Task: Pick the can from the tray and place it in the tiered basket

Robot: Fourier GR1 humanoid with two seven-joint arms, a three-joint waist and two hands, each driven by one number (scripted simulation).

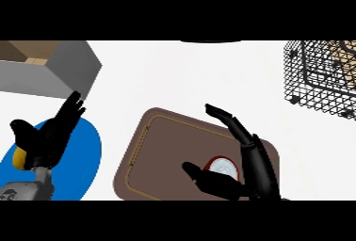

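A can (224, 167) with a silver top and red rim stands on the brown tray (167, 141), near the tray's lower right. My right hand (240, 179) is open around it: long fingers (240, 132) stretch up along the can's right side and the thumb lies at its lower left, partly hiding it. The black wire tiered basket (319, 77) stands at the upper right, well apart from the tray. My left hand (45, 136) rests open, fingers up, over a blue plate at the left.
A blue plate (80, 160) lies at the lower left with something yellow (20, 159) under my left hand. A grey open box (49, 68) stands at the upper left. White counter (208, 75) stretches between tray and basket.
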